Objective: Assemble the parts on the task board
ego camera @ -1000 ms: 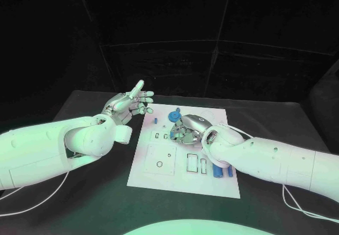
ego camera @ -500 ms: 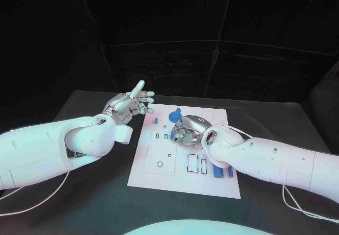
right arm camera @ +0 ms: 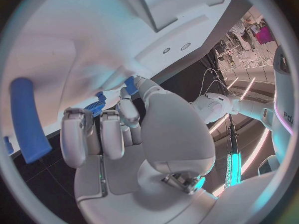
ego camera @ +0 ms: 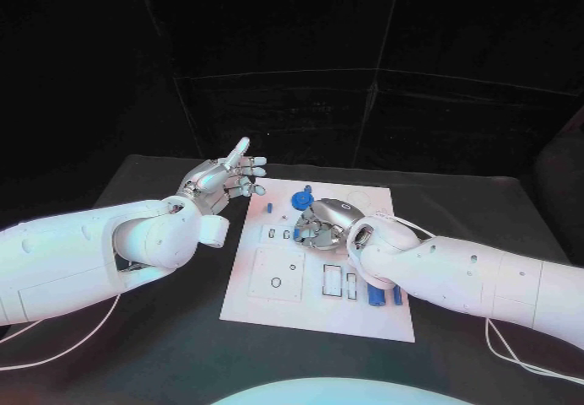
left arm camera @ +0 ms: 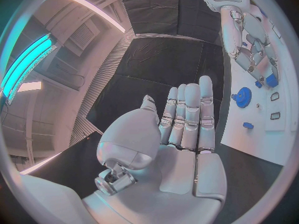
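Observation:
The white task board (ego camera: pixel 274 305) lies in the middle of the black table. My right hand (ego camera: pixel 322 224) is over the board's middle, fingers curled in, pinching a small blue part (right arm camera: pixel 97 106) above the board's surface. My left hand (ego camera: pixel 226 180) hovers above the table off the board's far left corner, open, fingers (left arm camera: pixel 187 115) straight and holding nothing. A blue gear (ego camera: pixel 300 200) stands on the board just beyond my right hand, and the left wrist view has the blue gear (left arm camera: pixel 243 97) too. A short blue peg (ego camera: pixel 269 207) stands near the board's left edge.
Two long blue bars (ego camera: pixel 375 294) lie side by side on the board's near right part, under my right forearm; one blue bar (right arm camera: pixel 28 119) looms close to the right wrist camera. Rectangular slots (ego camera: pixel 331 279) and a round hole (ego camera: pixel 276 283) mark the board's near half.

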Tool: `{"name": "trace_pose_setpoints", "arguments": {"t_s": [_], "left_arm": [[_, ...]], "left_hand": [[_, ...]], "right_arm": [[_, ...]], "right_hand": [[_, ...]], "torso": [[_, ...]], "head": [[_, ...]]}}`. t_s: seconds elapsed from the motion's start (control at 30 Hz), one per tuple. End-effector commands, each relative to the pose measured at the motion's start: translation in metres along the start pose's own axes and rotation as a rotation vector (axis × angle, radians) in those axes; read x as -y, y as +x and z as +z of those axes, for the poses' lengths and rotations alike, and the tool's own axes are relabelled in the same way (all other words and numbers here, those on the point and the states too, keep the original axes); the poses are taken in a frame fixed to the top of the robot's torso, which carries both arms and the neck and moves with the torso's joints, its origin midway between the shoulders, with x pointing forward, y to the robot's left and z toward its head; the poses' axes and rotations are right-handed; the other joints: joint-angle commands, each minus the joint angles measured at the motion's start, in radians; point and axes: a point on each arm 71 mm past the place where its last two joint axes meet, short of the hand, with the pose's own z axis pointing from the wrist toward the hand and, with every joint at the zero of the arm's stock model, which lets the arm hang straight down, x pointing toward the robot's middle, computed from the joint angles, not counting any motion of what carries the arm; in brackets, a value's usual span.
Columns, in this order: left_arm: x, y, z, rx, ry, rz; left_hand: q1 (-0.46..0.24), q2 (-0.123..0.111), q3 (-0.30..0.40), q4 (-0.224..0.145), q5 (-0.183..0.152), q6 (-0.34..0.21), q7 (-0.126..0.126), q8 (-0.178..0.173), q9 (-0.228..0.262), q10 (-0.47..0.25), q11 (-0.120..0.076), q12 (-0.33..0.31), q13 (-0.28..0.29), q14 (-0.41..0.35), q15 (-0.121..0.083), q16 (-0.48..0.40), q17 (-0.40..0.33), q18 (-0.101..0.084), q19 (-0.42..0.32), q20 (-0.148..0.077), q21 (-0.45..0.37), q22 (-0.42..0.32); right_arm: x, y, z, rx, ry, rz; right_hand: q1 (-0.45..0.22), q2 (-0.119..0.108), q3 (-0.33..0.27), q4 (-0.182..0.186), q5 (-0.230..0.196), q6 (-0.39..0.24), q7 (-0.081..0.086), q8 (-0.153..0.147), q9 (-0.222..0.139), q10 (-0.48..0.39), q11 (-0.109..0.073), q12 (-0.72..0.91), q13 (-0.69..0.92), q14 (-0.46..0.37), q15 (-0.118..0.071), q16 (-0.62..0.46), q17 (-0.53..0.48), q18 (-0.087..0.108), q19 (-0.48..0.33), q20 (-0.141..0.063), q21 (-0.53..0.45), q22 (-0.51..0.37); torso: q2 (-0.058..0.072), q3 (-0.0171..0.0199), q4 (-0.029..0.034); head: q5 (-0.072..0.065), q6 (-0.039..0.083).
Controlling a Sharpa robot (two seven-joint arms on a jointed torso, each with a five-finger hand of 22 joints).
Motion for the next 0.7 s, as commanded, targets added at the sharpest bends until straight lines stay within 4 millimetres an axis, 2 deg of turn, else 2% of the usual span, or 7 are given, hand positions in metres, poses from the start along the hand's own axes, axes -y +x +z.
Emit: {"name": "trace_pose_setpoints", "arguments": {"t_s": [0.03, 0.7], "left_arm": [[0.0015, 0.0017, 0.0004, -0.016, 0.010, -0.006], [0.0015, 0.0010, 0.0008, -0.014, 0.010, -0.005]], "left_hand": [[0.006, -0.001, -0.001, 0.007, 0.004, -0.007, 0.002, -0.005, -0.002, -0.009, 0.001, -0.006, -0.002, -0.006, 0.003, -0.003, 0.000, 0.013, -0.005, 0.003, -0.005, -0.002], [0.010, -0.002, 0.000, 0.006, 0.004, -0.010, 0.004, -0.007, -0.002, -0.014, 0.003, -0.009, -0.006, -0.004, 0.004, -0.002, 0.002, 0.013, -0.004, 0.004, -0.005, -0.003]], "right_arm": [[-0.0006, 0.0009, 0.0005, -0.017, 0.003, -0.014], [-0.0031, 0.0003, 0.0009, -0.001, -0.003, -0.021]], "right_hand": [[-0.011, 0.000, -0.007, 0.001, -0.007, -0.011, 0.000, -0.007, -0.002, -0.011, 0.000, -0.009, -0.003, 0.068, 0.006, -0.007, 0.112, 0.013, -0.007, 0.003, -0.006, 0.134], [-0.021, -0.010, -0.016, 0.000, -0.015, -0.045, 0.014, -0.030, -0.008, -0.033, 0.012, -0.029, -0.020, 0.067, 0.016, -0.013, 0.105, 0.017, -0.020, 0.012, -0.017, 0.118]], "torso": [[0.000, -0.0001, 0.0002], [0.000, 0.0002, -0.0005]], "head": [[0.001, -0.002], [0.002, -0.002]]}}
